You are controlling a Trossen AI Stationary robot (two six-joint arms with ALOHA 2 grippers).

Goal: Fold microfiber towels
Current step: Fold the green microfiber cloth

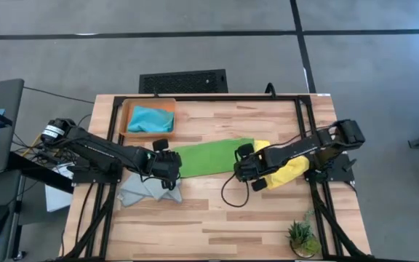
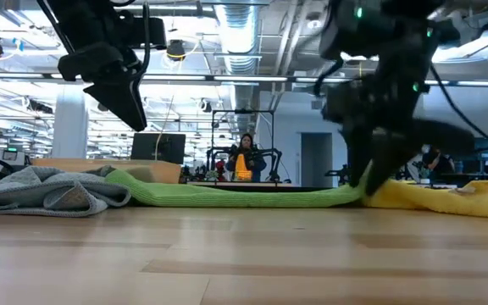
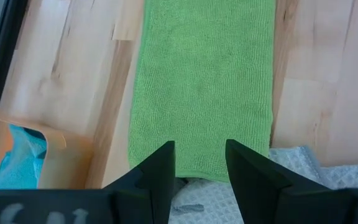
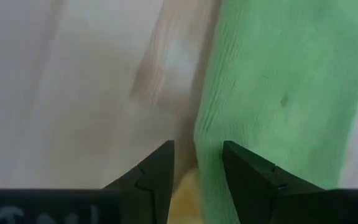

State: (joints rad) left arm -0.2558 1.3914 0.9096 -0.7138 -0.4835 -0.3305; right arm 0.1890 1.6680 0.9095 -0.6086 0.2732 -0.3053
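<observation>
Lying between both grippers (image 1: 167, 166) (image 1: 244, 166): green towel (image 1: 209, 156)

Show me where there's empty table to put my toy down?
Bare wood lies along the near edge, between the grey towel and the little plant, and behind the green towel, right of the box. The middle is crowded with towels and both arms.

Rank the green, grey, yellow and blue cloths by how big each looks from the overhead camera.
1. Green towel, a long folded strip, plainly the largest.
2. Grey towel, crumpled, partly under the left gripper.
3. Blue towel, bunched in its tray, looks about the same as the grey.
4. Yellow towel, mostly hidden beneath the right arm, so unsure.
</observation>
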